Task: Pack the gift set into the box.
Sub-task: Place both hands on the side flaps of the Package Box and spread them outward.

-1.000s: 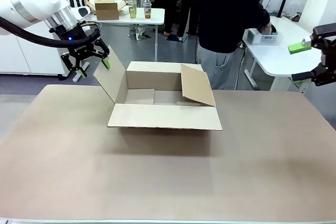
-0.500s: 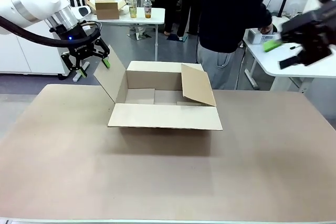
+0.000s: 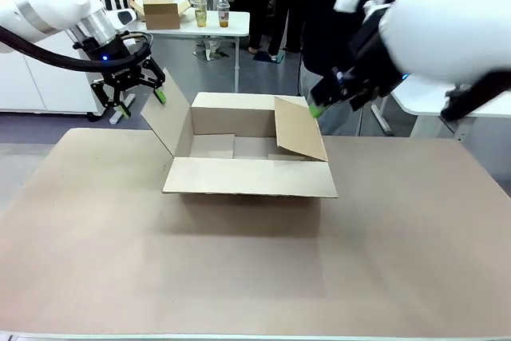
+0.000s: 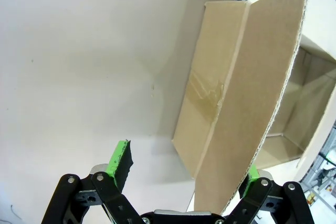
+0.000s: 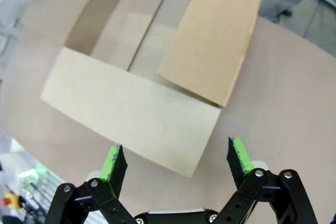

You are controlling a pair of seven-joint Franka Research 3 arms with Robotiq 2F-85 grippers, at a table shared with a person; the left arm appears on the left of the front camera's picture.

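Brown corrugated cardboard forms the box (image 3: pixel 247 178), which is set open on the far middle of the tan table (image 3: pixel 239 277). Its near flap is folded outward and lies almost level. Its left flap (image 3: pixel 167 120) is raised and leaned outward, and its right flap (image 3: pixel 300 129) is tilted inward over the opening. The cardboard floor is seen inside. The left gripper (image 4: pixel 186 165) is held at the upper edge of the left flap with its fingers spread wide. In the left wrist view the flap's edge is seen between the two green pads (image 4: pixel 119 158), close to one of them; whether it is touched cannot be told. The right gripper (image 5: pixel 176 157) is likewise spread wide and empty, and in the right wrist view the box is looked down on from above. In the front view the right arm (image 3: pixel 447 21) is blurred and is seen high by the box's far right corner, in front of a person (image 3: pixel 343 5) in a dark top at the far side of the table. Farther back, a small cardboard box (image 3: pixel 162 15) and two drink cups (image 3: pixel 201 12) are set on a white table (image 3: pixel 227 28).
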